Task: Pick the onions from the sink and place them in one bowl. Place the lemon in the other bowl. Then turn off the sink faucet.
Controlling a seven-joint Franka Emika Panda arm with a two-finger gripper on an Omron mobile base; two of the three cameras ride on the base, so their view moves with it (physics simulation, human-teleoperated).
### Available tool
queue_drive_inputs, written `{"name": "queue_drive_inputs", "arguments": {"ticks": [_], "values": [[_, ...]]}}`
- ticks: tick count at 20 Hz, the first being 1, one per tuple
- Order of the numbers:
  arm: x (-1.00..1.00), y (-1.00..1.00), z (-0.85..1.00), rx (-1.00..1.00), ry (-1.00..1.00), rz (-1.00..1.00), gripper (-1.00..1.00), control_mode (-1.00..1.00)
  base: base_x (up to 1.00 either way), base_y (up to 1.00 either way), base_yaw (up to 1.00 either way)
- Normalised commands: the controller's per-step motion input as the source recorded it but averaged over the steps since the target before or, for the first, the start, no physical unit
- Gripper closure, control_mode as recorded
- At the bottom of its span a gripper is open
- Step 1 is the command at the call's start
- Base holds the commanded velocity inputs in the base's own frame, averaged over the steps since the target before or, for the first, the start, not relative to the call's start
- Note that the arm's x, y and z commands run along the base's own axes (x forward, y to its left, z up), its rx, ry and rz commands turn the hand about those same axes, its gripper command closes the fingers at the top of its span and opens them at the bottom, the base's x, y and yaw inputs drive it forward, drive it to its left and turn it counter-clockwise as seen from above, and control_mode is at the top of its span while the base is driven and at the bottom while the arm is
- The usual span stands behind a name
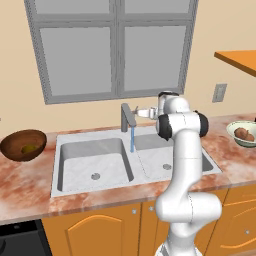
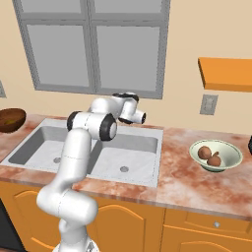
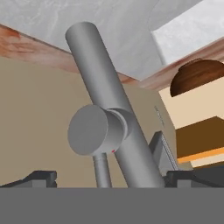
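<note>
Counter point(image 1: 30, 185): water running from faucet point(image 1: 128, 117); end effector point(image 3: 109, 177) spread, seemingly just beside it, empty.

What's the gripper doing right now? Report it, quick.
Gripper: open, holding nothing, jaws spread to either side of the sink faucet close in front of it.

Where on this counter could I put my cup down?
Bare counter lies between the brown bowl and the sink, and between the sink and the pale bowl. It is crowded by the faucet, where the open pincer hovers.
</note>
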Motion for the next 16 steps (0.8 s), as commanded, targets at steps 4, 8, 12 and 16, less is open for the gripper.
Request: {"name": "queue_drive_inputs", "arguments": {"ticks": [4,8,12,16], "values": [[0.58,0.00,-0.12,0.07,-0.08,0.30,-1.00,-1.00,0.00,0.00,0.00],[0.58,0.00,-0.17,0.07,-0.10,0.31,-1.00,-1.00,0.00,0.00,0.00],[0.66,0.04,-0.16,0.07,-0.09,0.34,-1.00,-1.00,0.00,0.00,0.00],[0.68,0.23,-0.16,0.07,-0.08,0.32,-1.00,-1.00,0.00,0.00,0.00]]}}
